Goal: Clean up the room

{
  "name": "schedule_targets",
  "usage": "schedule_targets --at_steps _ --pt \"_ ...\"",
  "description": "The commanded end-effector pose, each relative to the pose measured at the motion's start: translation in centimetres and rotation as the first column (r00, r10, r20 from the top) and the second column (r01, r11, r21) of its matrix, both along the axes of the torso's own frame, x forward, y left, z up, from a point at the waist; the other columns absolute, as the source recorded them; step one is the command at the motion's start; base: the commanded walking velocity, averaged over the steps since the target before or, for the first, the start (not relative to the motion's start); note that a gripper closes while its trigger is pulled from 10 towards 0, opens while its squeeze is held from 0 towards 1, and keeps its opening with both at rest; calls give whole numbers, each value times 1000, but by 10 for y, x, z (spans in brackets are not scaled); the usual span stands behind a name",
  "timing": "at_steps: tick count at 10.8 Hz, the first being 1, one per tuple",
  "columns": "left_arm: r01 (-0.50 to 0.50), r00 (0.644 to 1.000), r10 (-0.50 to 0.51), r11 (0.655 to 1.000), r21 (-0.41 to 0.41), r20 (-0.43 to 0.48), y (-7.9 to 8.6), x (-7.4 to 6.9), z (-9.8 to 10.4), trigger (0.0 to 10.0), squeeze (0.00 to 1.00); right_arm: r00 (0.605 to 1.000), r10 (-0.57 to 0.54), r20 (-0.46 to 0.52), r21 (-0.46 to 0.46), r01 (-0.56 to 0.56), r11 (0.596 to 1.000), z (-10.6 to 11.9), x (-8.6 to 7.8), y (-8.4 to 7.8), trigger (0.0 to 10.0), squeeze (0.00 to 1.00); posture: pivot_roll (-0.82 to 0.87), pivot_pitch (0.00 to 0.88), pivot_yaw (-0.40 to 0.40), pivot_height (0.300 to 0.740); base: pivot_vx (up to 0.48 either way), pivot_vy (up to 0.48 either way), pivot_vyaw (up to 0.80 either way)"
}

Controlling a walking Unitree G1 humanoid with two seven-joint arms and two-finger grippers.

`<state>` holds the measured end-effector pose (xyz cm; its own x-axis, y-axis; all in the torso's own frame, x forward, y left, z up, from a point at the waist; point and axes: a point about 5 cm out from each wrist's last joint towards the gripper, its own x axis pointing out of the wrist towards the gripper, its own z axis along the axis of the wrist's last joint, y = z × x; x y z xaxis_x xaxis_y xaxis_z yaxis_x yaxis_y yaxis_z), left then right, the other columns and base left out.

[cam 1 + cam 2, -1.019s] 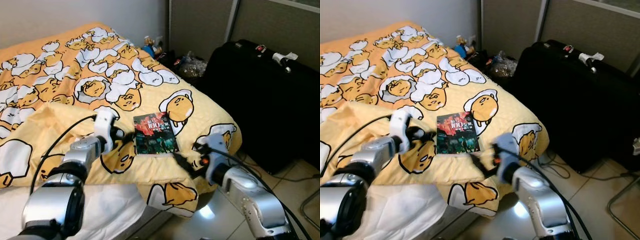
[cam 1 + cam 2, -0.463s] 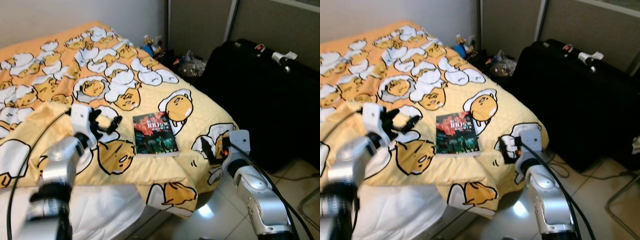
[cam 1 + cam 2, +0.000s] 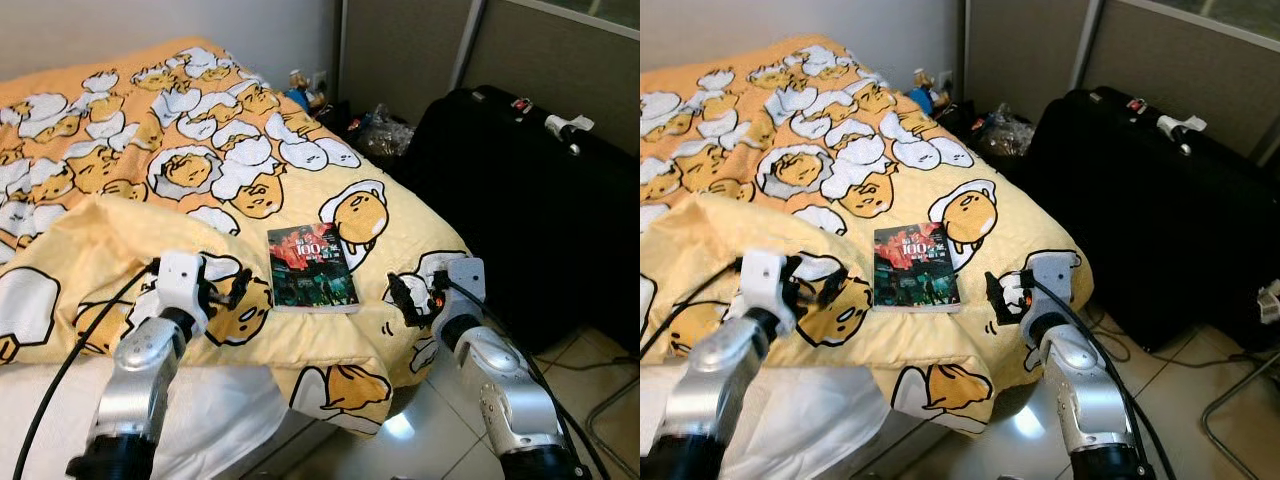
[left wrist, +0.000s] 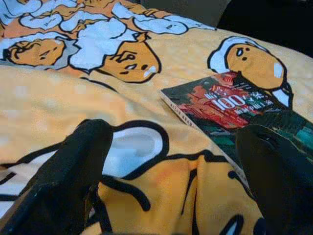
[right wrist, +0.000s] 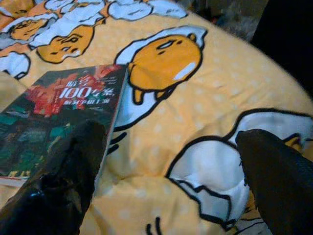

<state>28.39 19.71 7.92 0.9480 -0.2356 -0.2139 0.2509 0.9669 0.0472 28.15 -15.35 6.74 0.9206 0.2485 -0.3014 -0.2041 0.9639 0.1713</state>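
Nearest, at 6 o'clock, the soft yellow quilt (image 3: 420,230) hangs in a rumpled fold over the foot of the bed (image 3: 220,415), where a plain white sheet shows beneath. The quilt is quilted cotton-like fabric, printed all over with rounded egg-yolk cartoon figures outlined in black.

The left tool (image 3: 228,292) sits at 8 o'clock, low over the quilt, its two long matte-black fingers (image 4: 73,171) spread wide with nothing between them. It points toward the book from just beside the book's left edge. The right tool (image 3: 407,300) sits at 4 o'clock near the quilt's corner, its fingers (image 5: 68,171) likewise wide apart and empty, aimed at the book's right edge.

Between the two tools, at the centre, lies the book (image 3: 309,266): a thin, flat, rectangular paperback with a glossy cover in dark green and red and white numerals "100". It rests face up on the quilt, touching neither tool.

Further off at 2 o'clock stands a large black suitcase (image 3: 520,190) with a smooth, dull surface, on a shiny tiled floor (image 3: 440,440). At 12 o'clock, small cluttered objects (image 3: 300,95) lie by the wall, too small to identify.
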Motion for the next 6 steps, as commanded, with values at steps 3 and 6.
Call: schedule_targets --at_steps 3,6 --pt "40 998 -42 999 28 55 -10 7 18 10000 0 997 39 -64 124 -30 992 -2 17 0 10000 0 12 0 -37 740 0 0 0" --pt "20 999 -23 995 93 29 -3 10 23 10000 0 985 7 -172 192 27 981 -8 50 -2 10000 0 72 0 -82 740 0 0 0"
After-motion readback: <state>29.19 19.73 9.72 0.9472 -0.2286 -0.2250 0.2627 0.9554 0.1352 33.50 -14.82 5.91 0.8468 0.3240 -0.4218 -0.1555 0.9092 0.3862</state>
